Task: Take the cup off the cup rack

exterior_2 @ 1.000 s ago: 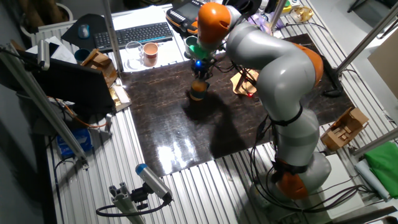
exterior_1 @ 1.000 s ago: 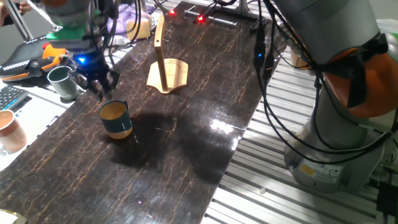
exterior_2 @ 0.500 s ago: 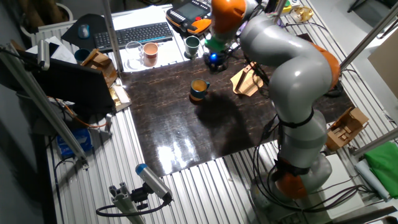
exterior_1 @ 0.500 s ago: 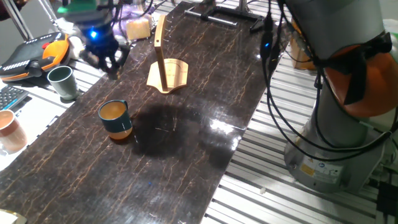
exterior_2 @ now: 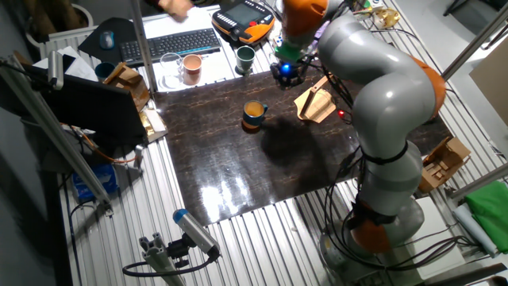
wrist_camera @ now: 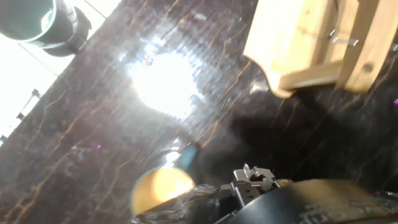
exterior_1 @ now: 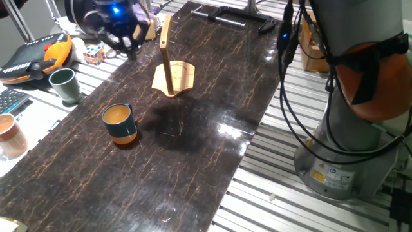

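The teal-blue cup [exterior_1: 120, 122] with an orange inside stands upright on the dark table, apart from the rack; it also shows in the other fixed view [exterior_2: 253, 114] and as a blurred orange patch in the hand view [wrist_camera: 163, 186]. The wooden cup rack [exterior_1: 172, 77] stands further back, its post bare; it also shows in the other fixed view [exterior_2: 315, 102] and the hand view [wrist_camera: 311, 43]. My gripper [exterior_1: 123, 44] hangs in the air to the left of the rack's post, well behind the cup, shut and empty; it also shows in the other fixed view [exterior_2: 287, 76].
A plain dark green cup [exterior_1: 64, 85] stands at the table's left edge, with a pale terracotta cup [exterior_1: 9, 135] nearer the front. A puzzle cube [exterior_1: 94, 54], an orange-and-black controller [exterior_1: 35, 58] and a keyboard [exterior_2: 171, 44] lie beyond the edge. Cables hang at the right.
My gripper has risen from just above the cup and moved back and toward the rack. The cup stays where it stood on the table.
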Motion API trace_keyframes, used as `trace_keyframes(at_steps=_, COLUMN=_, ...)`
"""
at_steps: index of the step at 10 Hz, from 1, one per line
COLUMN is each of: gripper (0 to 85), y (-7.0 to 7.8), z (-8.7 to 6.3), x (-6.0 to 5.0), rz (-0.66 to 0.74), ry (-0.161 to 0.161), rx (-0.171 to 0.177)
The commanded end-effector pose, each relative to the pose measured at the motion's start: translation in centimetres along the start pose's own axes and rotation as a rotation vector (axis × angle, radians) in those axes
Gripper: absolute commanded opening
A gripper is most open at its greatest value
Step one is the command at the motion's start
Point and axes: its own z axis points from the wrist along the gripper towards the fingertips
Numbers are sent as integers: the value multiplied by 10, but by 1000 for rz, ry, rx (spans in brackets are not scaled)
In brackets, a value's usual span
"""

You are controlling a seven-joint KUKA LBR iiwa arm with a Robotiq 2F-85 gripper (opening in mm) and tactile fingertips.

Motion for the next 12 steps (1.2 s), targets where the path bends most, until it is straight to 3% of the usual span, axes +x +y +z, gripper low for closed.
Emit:
trace_keyframes(at_steps=1, gripper=7, y=-1, z=0, x=1, rz=-14, ry=-6, rx=1)
trace_keyframes(at_steps=6, gripper=7, y=-4, z=-2, x=10, rz=-82, ry=-22, rx=-3)
trace_keyframes(at_steps=12, gripper=7, y=-3, z=-2, x=10, rz=-99, ry=-23, rx=-4)
